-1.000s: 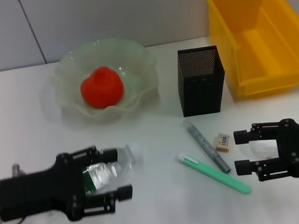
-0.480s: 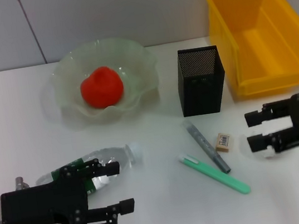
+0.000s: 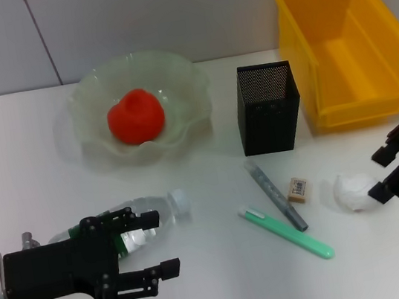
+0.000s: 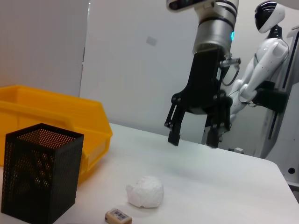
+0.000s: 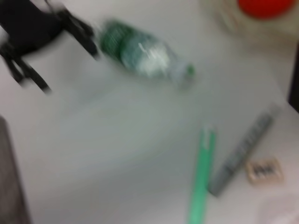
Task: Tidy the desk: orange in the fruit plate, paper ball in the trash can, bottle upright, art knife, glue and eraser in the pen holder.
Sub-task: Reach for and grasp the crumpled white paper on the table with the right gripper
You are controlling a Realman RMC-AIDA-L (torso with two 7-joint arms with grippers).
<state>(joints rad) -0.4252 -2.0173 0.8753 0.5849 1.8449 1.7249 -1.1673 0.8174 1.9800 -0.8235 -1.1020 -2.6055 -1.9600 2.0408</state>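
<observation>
Translucent glassy fruit plate [image 3: 139, 98]; black mesh pen holder [image 3: 268, 107]; seemingly crumpled paper ball [image 3: 354, 192].

The head camera looks forward and down on the white surface [image 3: 206, 291], taking in its middle part up to the far wall. The left wrist camera sits low, just above the surface, facing right across it toward the pen holder [image 4: 39, 175], the paper ball [image 4: 145, 191] and the right hand [image 4: 192, 140]. The right wrist camera looks down and leftward at the lying bottle [image 5: 145, 51]. All three share the middle of the surface; the eraser [image 3: 298, 189] shows in each.
</observation>
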